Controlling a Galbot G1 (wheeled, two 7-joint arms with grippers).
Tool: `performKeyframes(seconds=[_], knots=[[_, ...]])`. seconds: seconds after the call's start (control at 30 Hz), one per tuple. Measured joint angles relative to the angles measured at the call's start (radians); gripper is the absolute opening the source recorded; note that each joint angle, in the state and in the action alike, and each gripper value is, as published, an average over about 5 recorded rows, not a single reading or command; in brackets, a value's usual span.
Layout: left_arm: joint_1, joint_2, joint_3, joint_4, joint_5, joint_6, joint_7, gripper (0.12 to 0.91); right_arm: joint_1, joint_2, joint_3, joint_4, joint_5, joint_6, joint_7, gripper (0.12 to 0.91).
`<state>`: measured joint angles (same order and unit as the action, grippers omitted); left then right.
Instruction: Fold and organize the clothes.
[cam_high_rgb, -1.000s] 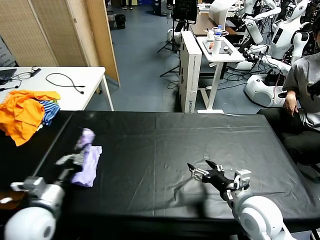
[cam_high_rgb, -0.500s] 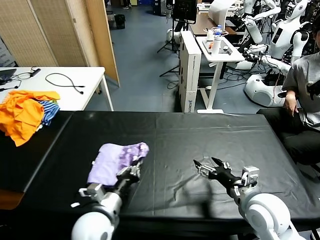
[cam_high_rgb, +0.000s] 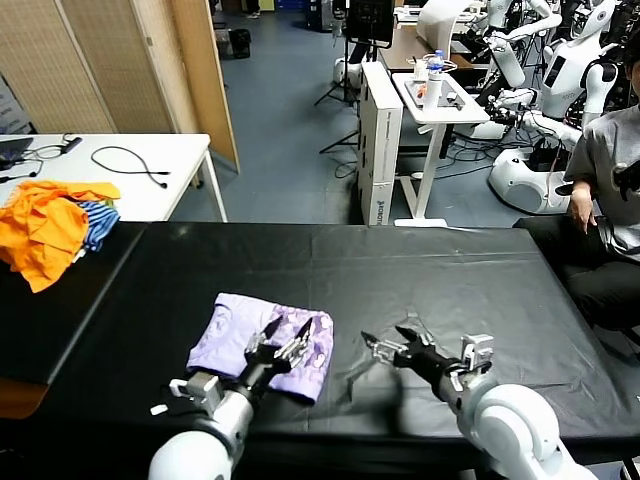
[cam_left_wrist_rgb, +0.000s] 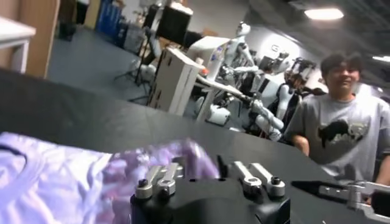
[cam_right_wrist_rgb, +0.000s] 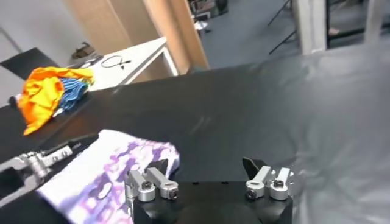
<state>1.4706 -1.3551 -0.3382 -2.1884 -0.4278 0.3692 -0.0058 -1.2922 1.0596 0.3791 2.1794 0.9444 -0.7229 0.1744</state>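
Under your left claw (cam_high_rgb: 285, 340) lies the T-shirt (cam_high_rgb: 240, 335), folded and nearly flat on the black table (cam_high_rgb: 420, 265) with its purple print facing up; the fingers are spread apart over the printed part, holding nothing, so the cloth rests free. Just to its right your right claw (cam_high_rgb: 390, 347) hovers off the fabric, fingers also apart and empty, apparently poised to take the other side for a fold. Far beyond the left claw sits an orange pile (cam_high_rgb: 45, 225) with striped cloth (cam_high_rgb: 98, 222), well clear. Nothing blocks either claw.
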Motion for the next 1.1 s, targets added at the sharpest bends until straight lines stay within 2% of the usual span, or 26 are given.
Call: performKeyframes(seconds=[0.1, 0.37, 0.47, 0.6, 0.9, 0.97, 1.1], knots=[[-0.007, 0.025, -0.028, -0.009, 0.001, -0.013, -0.007, 0.889, 0.017, 0.011, -0.036, -0.015, 0.026, -0.005, 0.012, 0.907], [0.011, 0.049, -0.077, -0.016, 0.021, -0.024, -0.012, 0.907, 0.053, 0.045, -0.135, -0.081, 0.057, 0.01, 0.011, 0.907], [0.02, 0.046, -0.085, -0.017, 0.029, -0.026, -0.013, 0.907, 0.065, 0.061, -0.165, -0.106, 0.056, 0.014, 0.007, 0.883], [0.027, 0.046, -0.101, -0.018, 0.03, -0.029, -0.015, 0.907, 0.08, 0.078, -0.193, -0.135, 0.053, 0.02, 0.001, 0.714], [0.045, 0.051, -0.14, -0.02, 0.026, -0.036, -0.018, 0.907, 0.121, 0.094, -0.215, -0.191, 0.04, 0.01, -0.007, 0.193], [0.044, 0.051, -0.146, -0.017, 0.024, -0.037, -0.018, 0.907, 0.137, 0.085, -0.208, -0.2, 0.039, -0.003, -0.003, 0.144], [0.042, 0.047, -0.154, -0.009, 0.021, -0.038, -0.021, 0.907, 0.184, 0.056, -0.192, -0.225, 0.051, -0.013, -0.002, 0.139]])
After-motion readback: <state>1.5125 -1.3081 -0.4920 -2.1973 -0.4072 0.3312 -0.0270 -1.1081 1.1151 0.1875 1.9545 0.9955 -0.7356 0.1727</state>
